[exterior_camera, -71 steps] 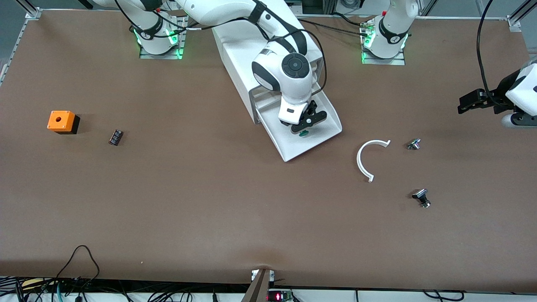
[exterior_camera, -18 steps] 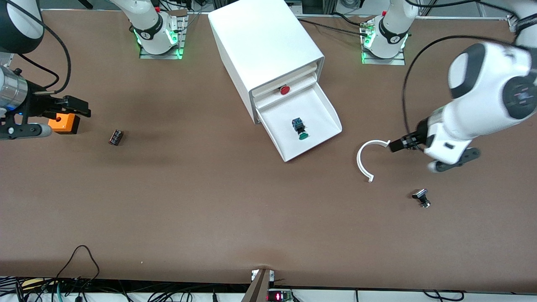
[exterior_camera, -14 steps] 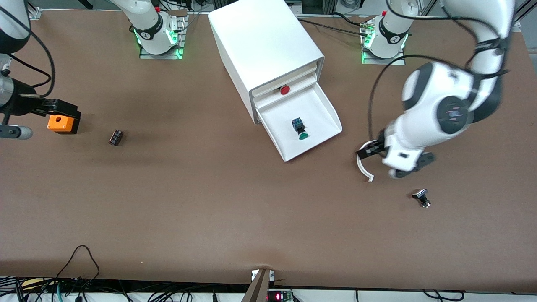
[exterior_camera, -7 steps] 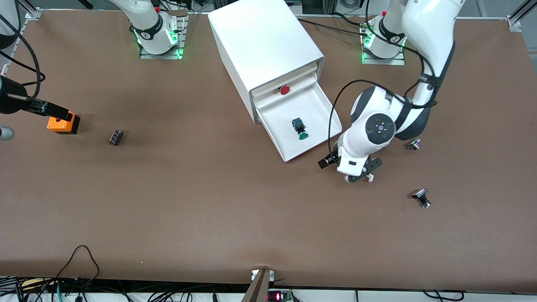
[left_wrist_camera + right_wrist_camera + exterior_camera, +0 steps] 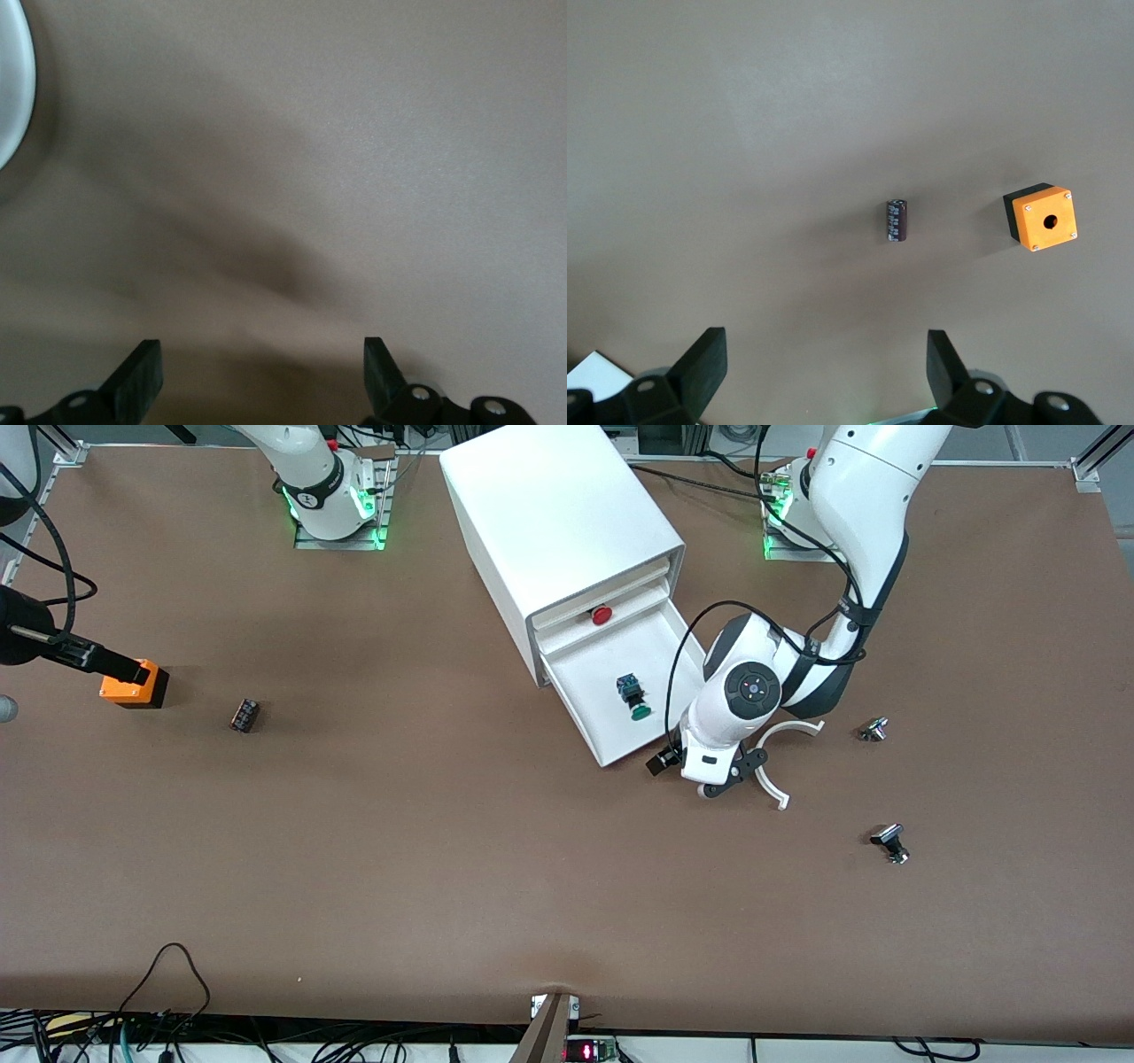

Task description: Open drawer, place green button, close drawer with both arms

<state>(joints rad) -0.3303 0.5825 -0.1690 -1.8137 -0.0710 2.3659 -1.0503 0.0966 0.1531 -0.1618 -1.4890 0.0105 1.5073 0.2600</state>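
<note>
Brown matte table (image 5: 443,850) fills the front view; metal frame rails at its upper corners, loose black cables (image 5: 168,992) along the bottom edge. Two arm bases with green lights sit along the top of frame.

White cabinet (image 5: 558,522) upper centre, angled. Its bottom drawer (image 5: 682,646) is pulled out toward the camera; the button (image 5: 633,695) lies on the drawer floor, green cap toward the camera, free of both grippers. Red knob (image 5: 601,615) on the middle drawer above it.

Left gripper (image 5: 704,771) hangs low over the table just beside the drawer's front corner, right of centre in frame, fingers spread, holding nothing. White curved piece (image 5: 769,781) is partly under that arm. Two small silver-black parts (image 5: 874,730) (image 5: 891,843) lie at right of frame, well apart from the drawer.

Right gripper (image 5: 106,662) at the far left edge, over the orange box (image 5: 135,684); small dark cylinder (image 5: 244,716) near it.

Left wrist view: only bare table, a shadow, a white rounded edge (image 5: 13,88) in one corner, and both fingertips (image 5: 142,376) set wide, empty. The front view hides this gap.

Right wrist view: looks down from height on the orange box (image 5: 1043,219) with its hole and the cylinder (image 5: 897,220) beside it, apart; right gripper (image 5: 824,372) fingers wide, empty. A white corner (image 5: 594,367) shows at frame edge.
</note>
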